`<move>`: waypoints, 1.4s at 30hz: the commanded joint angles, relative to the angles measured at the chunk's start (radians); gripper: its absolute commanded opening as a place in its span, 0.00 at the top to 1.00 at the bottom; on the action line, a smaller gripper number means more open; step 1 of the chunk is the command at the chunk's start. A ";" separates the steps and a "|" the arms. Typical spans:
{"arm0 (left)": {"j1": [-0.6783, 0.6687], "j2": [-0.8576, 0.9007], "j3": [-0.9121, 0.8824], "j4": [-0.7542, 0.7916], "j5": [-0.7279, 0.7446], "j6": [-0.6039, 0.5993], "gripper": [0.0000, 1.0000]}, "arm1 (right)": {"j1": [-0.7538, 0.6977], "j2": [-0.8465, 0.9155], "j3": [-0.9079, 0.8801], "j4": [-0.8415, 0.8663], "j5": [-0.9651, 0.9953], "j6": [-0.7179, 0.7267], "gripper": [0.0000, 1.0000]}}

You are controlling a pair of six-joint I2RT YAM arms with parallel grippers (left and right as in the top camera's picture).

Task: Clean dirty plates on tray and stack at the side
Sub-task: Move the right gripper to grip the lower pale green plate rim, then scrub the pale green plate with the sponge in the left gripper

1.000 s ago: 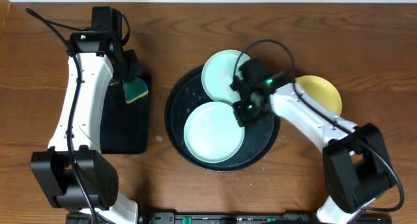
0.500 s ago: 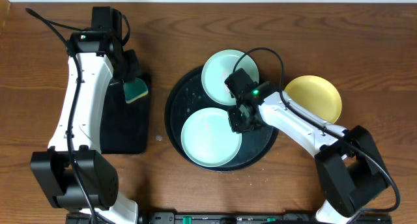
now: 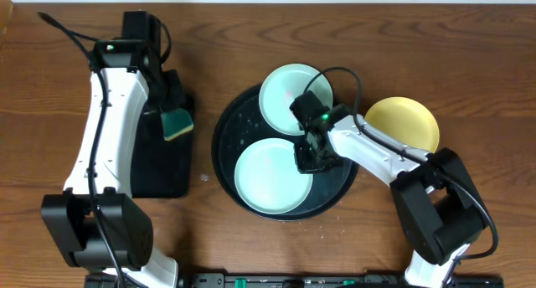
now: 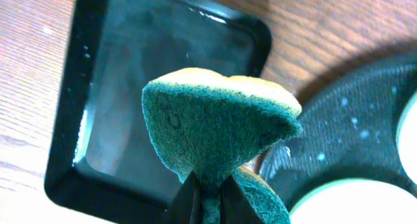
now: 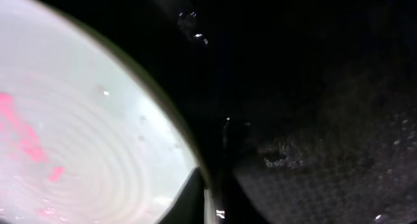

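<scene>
Two pale mint green plates lie on the round black tray [image 3: 239,120]: one at the back [image 3: 285,91], one at the front [image 3: 268,175]. The front plate shows red smears in the right wrist view [image 5: 85,139]. My right gripper [image 3: 310,156] pinches this plate's right rim, one fingertip on its inner face [image 5: 210,198]. The yellow plate [image 3: 410,125] lies on the table right of the tray. My left gripper [image 3: 172,112] is shut on a green and yellow sponge [image 3: 177,121], held above the rectangular tray; the left wrist view shows the sponge [image 4: 215,133] folded between the fingers [image 4: 210,198].
A smaller black rectangular tray [image 3: 155,167] with a wet floor [image 4: 130,74] lies left of the round tray. The round tray's speckled rim [image 4: 352,107] and the front plate's edge [image 4: 352,201] show at the right of the left wrist view. The right arm's cable arches over the back plate.
My right gripper has moved from beside the back plate down to the front plate's right rim. The left arm has shifted the sponge a little.
</scene>
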State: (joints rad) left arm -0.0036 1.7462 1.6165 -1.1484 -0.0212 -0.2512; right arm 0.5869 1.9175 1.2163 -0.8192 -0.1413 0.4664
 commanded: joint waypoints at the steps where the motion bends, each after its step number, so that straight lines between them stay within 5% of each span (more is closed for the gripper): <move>1: -0.055 -0.052 0.022 -0.019 -0.002 -0.018 0.93 | -0.012 0.010 -0.003 0.013 -0.013 -0.003 0.99; 8: -0.105 -0.133 0.021 -0.091 -0.037 -0.119 0.93 | -0.040 0.063 -0.003 0.019 -0.081 -0.034 0.99; 12: -0.150 -0.145 -0.028 -0.079 0.077 -0.142 0.93 | -0.064 0.064 -0.003 0.019 -0.104 -0.034 0.99; 25: -0.417 -0.144 -0.461 0.312 0.112 -0.350 0.93 | -0.060 0.064 -0.003 0.017 -0.103 -0.034 0.99; 33: -0.503 -0.024 -0.544 0.437 0.134 -0.351 0.92 | -0.060 0.064 -0.003 0.016 -0.103 -0.034 0.99; 42: -0.498 0.081 -0.500 0.452 0.298 -0.164 0.93 | -0.060 0.064 -0.003 0.016 -0.103 -0.033 0.99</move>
State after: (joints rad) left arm -0.4953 1.7935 1.1011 -0.6979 0.1925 -0.5091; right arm 0.5331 1.9415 1.2163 -0.8120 -0.2779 0.4370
